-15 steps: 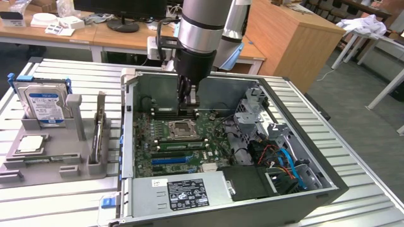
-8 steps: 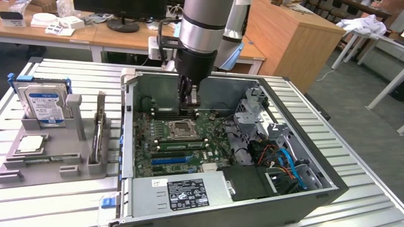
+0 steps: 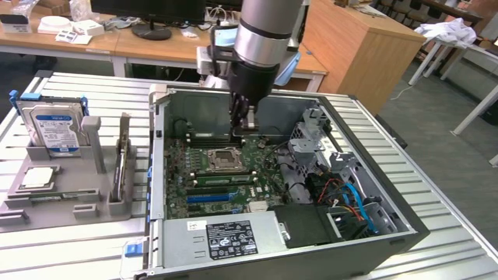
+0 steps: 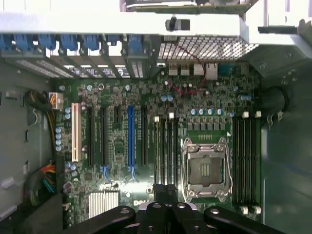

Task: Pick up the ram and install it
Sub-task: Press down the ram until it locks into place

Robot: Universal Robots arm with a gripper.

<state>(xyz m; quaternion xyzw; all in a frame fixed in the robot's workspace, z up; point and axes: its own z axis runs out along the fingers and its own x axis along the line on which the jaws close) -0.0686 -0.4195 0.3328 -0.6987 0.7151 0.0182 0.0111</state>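
Nearest, along the front edge of the slatted metal worktop [image 3: 78,248], the open grey computer case [image 3: 404,230] lies on its side. A silver power supply with a black label [image 3: 225,236] sits in the case's near corner. Beyond it lies the green motherboard [image 3: 225,181], with its empty square CPU socket [image 3: 224,157] near the middle.

Just this side of the socket, the black gripper [image 3: 246,125] hangs inside the case over the memory slots. Its fingers are pressed together; nothing sits between them.

Toward the worktop's edge on the exterior view's left, a grey moulded tray [image 3: 70,207] lies beside the case. The long, thin green ram [image 3: 121,163] stands on edge in it, across the front part. A square metal CPU chip [image 3: 37,178] and, farther back, a silver blue-labelled hard drive [image 3: 56,125] share the tray.

Wooden desks [image 3: 155,49] stand behind.
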